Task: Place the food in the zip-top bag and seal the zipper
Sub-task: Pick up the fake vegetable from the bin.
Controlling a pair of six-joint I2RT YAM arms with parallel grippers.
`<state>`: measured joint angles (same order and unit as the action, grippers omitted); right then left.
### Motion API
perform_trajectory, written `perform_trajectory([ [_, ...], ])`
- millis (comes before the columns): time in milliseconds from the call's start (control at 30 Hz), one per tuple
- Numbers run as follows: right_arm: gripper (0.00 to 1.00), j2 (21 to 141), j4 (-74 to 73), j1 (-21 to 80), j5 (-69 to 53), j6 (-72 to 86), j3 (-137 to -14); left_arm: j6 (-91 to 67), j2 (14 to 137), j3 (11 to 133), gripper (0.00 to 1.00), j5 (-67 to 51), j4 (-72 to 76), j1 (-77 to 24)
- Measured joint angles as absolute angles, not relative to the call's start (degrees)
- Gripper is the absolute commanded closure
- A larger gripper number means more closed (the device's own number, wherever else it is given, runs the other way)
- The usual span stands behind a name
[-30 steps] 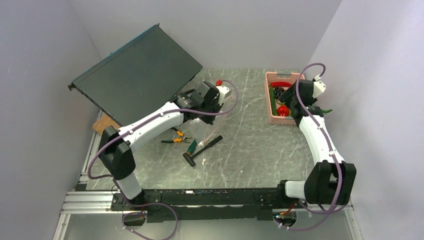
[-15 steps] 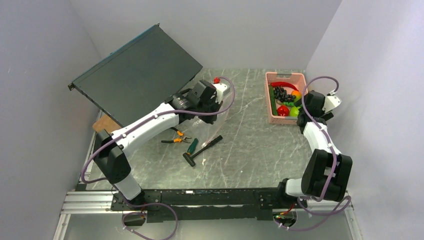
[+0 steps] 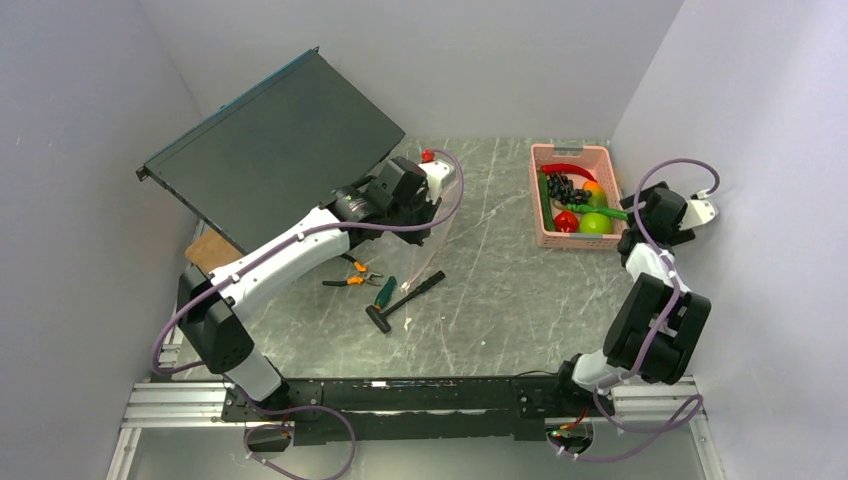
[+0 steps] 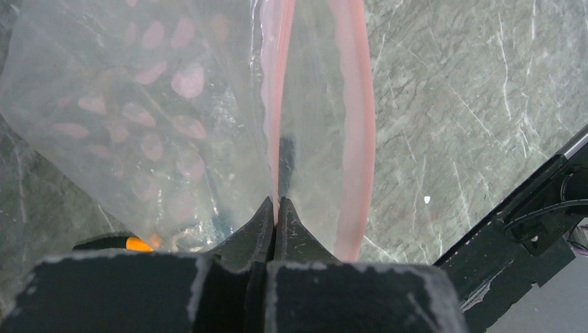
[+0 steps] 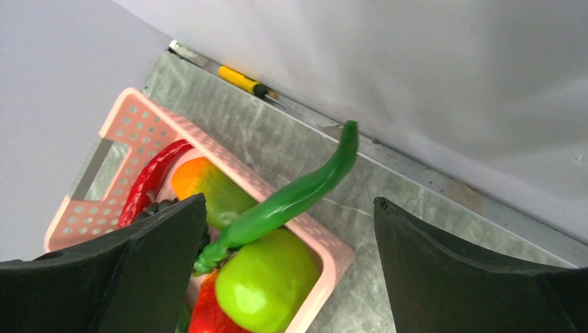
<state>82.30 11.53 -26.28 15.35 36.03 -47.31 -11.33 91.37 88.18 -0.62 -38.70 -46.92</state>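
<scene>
The zip-top bag [image 4: 139,118] is being held up by the left hand [image 4: 276,205], whose jaws are clamped tight on one lip of the pale pink zipper [image 4: 277,97]. The bag is hanging ahead of the fingertips, with the other lip bowing away to the right and the mouth partly gaping. The right hand [image 5: 288,208] is being carried with its jaws spread wide and nothing gripped, just above the pink basket [image 5: 118,125] where the food is lying. The green chili [image 5: 305,184] is showing directly between the fingers, draped over the basket rim. The green apple [image 5: 267,277] is just beneath it, and the mango [image 5: 208,191] and red chili [image 5: 149,180] are lying toward the left finger. Picking a first piece is judged to be the step in hand. The green chili is lying slantwise to the jaws, so the wrist is best turned until the fingers are closing squarely across its middle. They should be lowered on either side so that neither is catching the rim or nudging the apple. Being long, smooth and overhanging, the green chili is likely to swivel or slip if pinched near an end. The bag's mouth is best held open and steady for the drop.
</scene>
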Motion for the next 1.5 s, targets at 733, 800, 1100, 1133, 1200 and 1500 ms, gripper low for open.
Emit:
perform_trajectory([
  [733,0.43,94.39,25.04,-30.55,2.63,46.06,-45.1,-11.0,91.37,88.18,1.0,0.32,-38.83,-47.83],
  [800,0.5,94.39,25.36,-30.46,2.66,45.87,-45.1,-10.98,91.37,88.18,1.0,0.38,-38.83,-47.86],
  [1100,0.77,94.17,29.85,-30.37,1.58,45.5,-43.92,-10.17,91.37,88.18,1.0,1.5,-38.85,-48.6],
  [1133,0.8,94.11,30.52,-30.3,1.37,45.47,-43.72,-10.17,91.37,88.18,1.0,1.56,-38.85,-48.64],
  [1200,0.85,93.6,32.49,-30.09,0.8,45.5,-42.81,-10.17,91.37,88.18,1.0,1.76,-38.85,-48.69],
  [1500,1.0,81.62,31.55,-28.25,-0.97,41.04,-40.38,-10.22,92.84,88.86,1.0,1.23,-39.24,-48.64],
])
